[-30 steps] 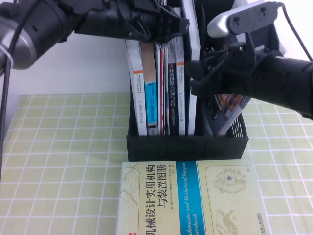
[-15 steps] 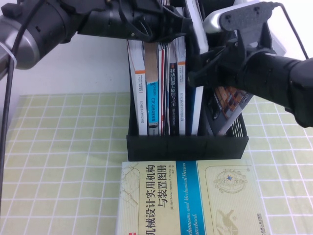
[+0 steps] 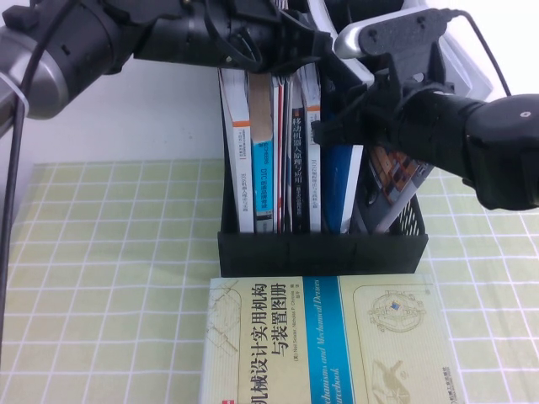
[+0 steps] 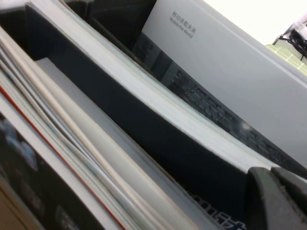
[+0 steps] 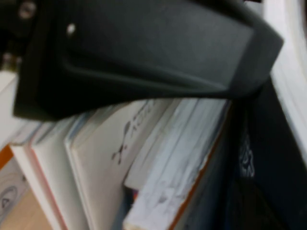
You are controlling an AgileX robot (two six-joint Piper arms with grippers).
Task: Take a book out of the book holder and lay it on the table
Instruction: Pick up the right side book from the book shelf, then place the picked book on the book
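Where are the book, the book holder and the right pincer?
book [image 3: 341,189]: high view, dark blue cover.
book holder [image 3: 320,251]: high view, low front wall.
right pincer [image 3: 324,133]: high view, at the book's upper part.

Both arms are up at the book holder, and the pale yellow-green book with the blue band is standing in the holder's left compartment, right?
Not quite. Both the left gripper and right gripper are up at the book holder, but the high view shows the pale yellow-green book lying flat on the table in front of the holder, not standing in it.
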